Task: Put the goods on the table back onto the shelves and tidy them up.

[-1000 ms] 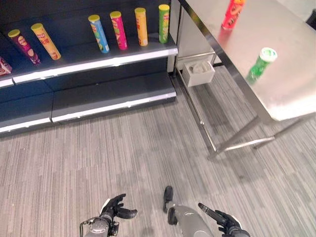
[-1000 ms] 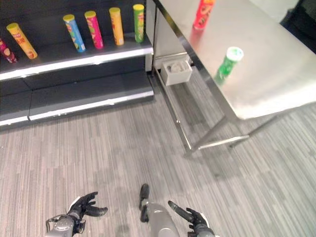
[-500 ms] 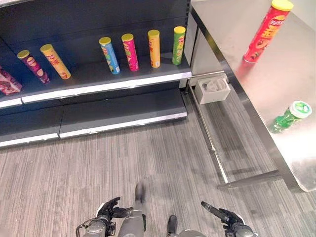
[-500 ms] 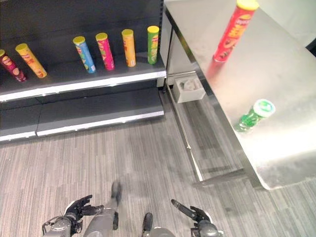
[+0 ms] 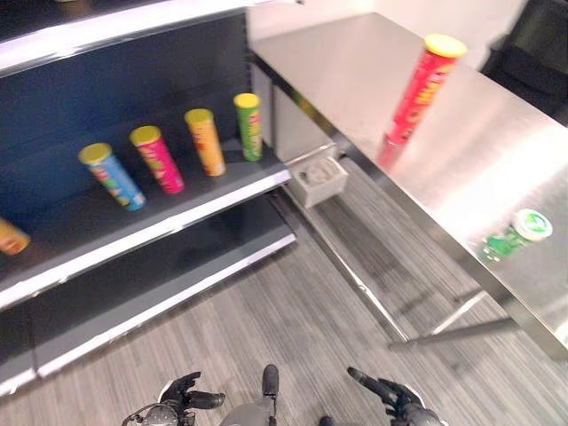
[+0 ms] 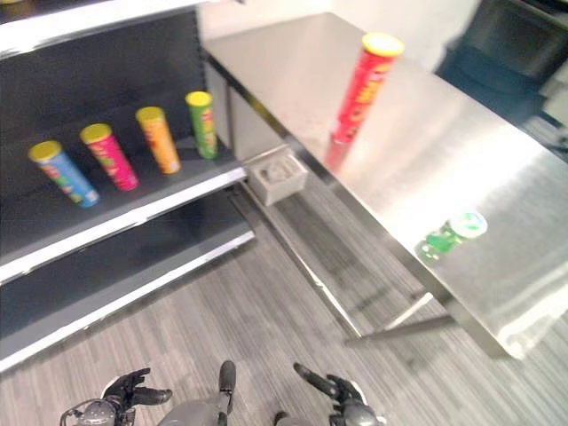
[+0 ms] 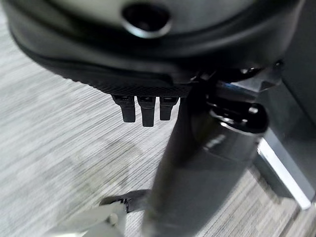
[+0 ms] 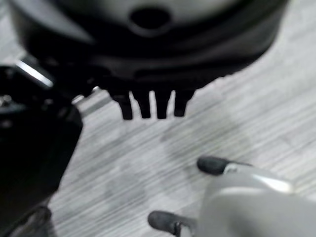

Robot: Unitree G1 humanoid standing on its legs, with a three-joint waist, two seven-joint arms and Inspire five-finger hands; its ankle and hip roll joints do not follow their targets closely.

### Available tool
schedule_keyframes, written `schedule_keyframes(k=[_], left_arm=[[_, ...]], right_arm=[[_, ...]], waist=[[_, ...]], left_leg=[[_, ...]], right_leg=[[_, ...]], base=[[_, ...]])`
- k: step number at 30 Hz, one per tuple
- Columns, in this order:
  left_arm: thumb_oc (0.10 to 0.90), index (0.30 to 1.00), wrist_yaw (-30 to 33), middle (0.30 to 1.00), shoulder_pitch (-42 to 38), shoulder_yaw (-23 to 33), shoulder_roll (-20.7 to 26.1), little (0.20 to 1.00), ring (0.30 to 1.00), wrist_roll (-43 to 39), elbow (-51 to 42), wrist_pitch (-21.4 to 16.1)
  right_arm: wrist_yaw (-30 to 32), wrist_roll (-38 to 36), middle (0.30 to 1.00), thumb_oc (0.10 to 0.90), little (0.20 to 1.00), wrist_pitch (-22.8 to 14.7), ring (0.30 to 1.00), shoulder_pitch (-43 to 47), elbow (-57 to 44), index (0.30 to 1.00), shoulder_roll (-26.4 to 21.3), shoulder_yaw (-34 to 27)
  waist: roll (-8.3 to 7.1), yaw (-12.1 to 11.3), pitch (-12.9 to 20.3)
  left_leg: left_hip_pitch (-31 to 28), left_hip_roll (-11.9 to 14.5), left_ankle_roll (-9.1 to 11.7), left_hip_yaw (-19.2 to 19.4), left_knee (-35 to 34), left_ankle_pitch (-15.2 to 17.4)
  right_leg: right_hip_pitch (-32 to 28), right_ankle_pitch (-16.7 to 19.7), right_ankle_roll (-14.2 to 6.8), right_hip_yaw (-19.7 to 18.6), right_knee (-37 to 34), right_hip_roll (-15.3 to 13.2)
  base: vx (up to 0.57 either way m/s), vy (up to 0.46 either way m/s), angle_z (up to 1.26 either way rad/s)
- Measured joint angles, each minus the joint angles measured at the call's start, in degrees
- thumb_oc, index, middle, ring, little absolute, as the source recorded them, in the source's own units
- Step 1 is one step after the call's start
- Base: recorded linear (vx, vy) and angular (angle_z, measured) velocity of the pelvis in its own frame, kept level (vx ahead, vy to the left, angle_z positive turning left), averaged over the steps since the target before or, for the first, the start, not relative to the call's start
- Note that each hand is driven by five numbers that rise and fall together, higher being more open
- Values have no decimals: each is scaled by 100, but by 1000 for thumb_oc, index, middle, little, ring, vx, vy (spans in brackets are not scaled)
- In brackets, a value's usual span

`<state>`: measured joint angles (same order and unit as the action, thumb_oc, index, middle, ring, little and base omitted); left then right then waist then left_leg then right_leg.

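Still short of the steel table (image 5: 497,142), I have both hands low over the floor with nothing in them: left hand (image 5: 182,393) relaxed with fingers spread, right hand (image 5: 390,396) loosely extended. Beside the table, the shelves (image 5: 160,209) already carry a row of tubes. On the table, the red tube (image 5: 417,89) stands upright; the green can (image 5: 515,238) sits nearer its front edge. I judge it best to close in squarely, then grip the red tube mid-body.
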<state>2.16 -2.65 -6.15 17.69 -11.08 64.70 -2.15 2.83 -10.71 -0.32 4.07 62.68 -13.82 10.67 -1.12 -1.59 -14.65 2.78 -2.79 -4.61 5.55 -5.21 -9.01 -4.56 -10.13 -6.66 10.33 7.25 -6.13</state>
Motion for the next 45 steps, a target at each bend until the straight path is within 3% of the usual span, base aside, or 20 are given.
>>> schedule_keyframes(k=[1,3,5,8,11,15,17,20,22,23,27,31,33,35,37,38,39,41,45], left_arm=[[800,900,15,900,23,-4,8,900,900,0,-28,-3],[800,900,27,900,34,19,24,900,900,-6,-13,1],[800,900,26,900,186,62,88,900,900,-8,-54,-1],[800,900,12,900,380,60,90,900,900,-5,-60,9],[800,900,11,900,388,18,74,900,900,-4,-69,9],[800,900,-8,900,421,4,23,900,900,-3,-287,10],[800,900,-22,900,640,8,-11,900,900,-1,-556,22],[800,900,-22,900,788,74,-22,900,900,16,-749,12],[800,900,-24,900,833,84,-73,900,900,57,-863,10],[800,900,-25,900,865,72,-90,900,900,68,-892,0],[800,900,-25,900,906,70,-211,900,900,274,-882,4],[800,900,-29,900,1107,55,-267,900,900,568,-768,21],[800,900,-56,900,1170,72,-267,900,900,674,-576,24],[800,900,-176,900,1135,175,-264,900,900,671,-516,-14],[800,900,-195,900,1115,194,-243,900,900,669,-513,-21],[800,900,-227,900,1071,208,-219,900,900,665,-518,-13],[800,900,-311,900,1088,233,-216,900,900,664,-583,-24],[800,900,-347,900,1091,235,-177,900,900,668,-620,-20],[800,900,-416,900,1085,178,-92,900,900,670,-687,-22]], right_arm=[[-5,52,900,800,900,30,900,68,3,900,7,6],[2,121,900,800,900,-2,900,15,-16,900,9,11],[2,164,900,800,900,23,900,-61,-9,900,14,17],[35,164,900,800,900,52,900,-318,-14,900,-69,-18],[110,137,900,800,900,54,900,-692,-40,900,-140,-307],[245,67,900,800,900,98,900,-1050,-77,900,-316,-532],[282,-71,900,800,900,103,900,-1300,-650,900,-338,-1213],[511,-240,900,800,900,67,900,-1566,-1893,900,-533,-1722],[593,-236,900,800,900,82,900,-1890,-2822,900,-671,-2121],[738,-222,900,800,900,-82,900,-1900,-3008,900,-845,-2193],[1074,-15,900,800,900,-43,900,-1898,-3787,900,-1507,-2934],[1339,412,900,800,900,-68,900,-1931,-4574,900,-2663,-3552],[1274,425,900,800,900,-151,900,-1750,-5352,900,-2973,-3864],[756,-281,900,800,900,-513,900,-1309,-6267,900,-2999,-3557],[303,-935,900,800,900,-616,900,-967,-6178,900,-3059,-3058],[89,-1081,900,800,900,-681,900,-924,-6067,900,-3072,-2826],[-271,-1110,900,800,900,-645,900,-984,-5932,900,-3227,-2476],[-657,-1098,900,800,900,-519,900,-1031,-5859,900,-3576,-1942],[-859,-831,900,800,900,-502,900,-692,-5574,900,-3331,-1654]], waist=[[9,-235,9],[-21,-164,35],[-162,-212,130],[-226,-137,283],[-265,-37,359],[-248,87,369],[-143,185,418],[0,429,455],[101,436,513],[125,457,526],[200,432,533],[255,479,533],[234,516,525],[185,428,503],[126,369,505],[101,223,509],[74,41,514],[33,-71,512],[-21,-51,511]], left_leg=[[-41,97,45,307,0,111],[-192,205,92,596,-1,219],[-272,250,133,913,-4,340],[-372,432,361,1126,0,353],[-424,527,417,1150,2,321],[-541,610,444,1088,2,308],[-677,653,589,1132,1,410],[-754,653,630,1152,-1,444],[-759,646,621,1160,-2,461],[-769,649,617,1164,-1,463],[-761,633,613,1188,-2,467],[-754,610,606,1185,-1,470],[-731,629,609,1157,-2,468],[-704,627,611,1127,-2,468],[-717,625,613,1092,1,466],[-705,622,617,1065,2,461],[-673,591,616,997,3,460],[-662,569,615,952,4,460],[-714,562,611,897,1,459]], right_leg=[[211,16,-26,673,80,-174],[205,324,-33,1642,-55,-457],[314,702,-94,1879,-28,-614],[254,911,40,1608,-360,-366],[-23,1064,124,1526,-934,-59],[-257,1205,239,1421,-1260,95],[-325,1159,213,1283,-1261,125],[-385,1152,203,1201,-1259,136],[-386,1149,198,1190,-1260,127],[-392,1150,198,1177,-1260,121],[-376,1147,186,1143,-1260,103],[-367,1149,176,1143,-1259,93],[-362,1143,169,1149,-1259,115],[-394,1141,167,1178,-1258,117],[-387,1137,162,1222,-1258,116],[-383,1133,159,1252,-1258,115],[-386,1127,151,1297,-1258,92],[-402,1126,150,1299,-1257,71],[-498,1108,124,1290,-1258,70]], base=[[1,81,-131],[2,76,-96],[17,37,-83],[31,-21,-54],[25,-11,-16],[83,23,-17],[43,33,-20],[41,42,-16],[16,26,-3],[3,39,-5],[-2,13,-2],[0,0,0],[0,0,0],[-12,-51,8],[-11,-31,12],[-14,-23,22],[-7,-17,25],[-2,-1,19],[23,5,6]])
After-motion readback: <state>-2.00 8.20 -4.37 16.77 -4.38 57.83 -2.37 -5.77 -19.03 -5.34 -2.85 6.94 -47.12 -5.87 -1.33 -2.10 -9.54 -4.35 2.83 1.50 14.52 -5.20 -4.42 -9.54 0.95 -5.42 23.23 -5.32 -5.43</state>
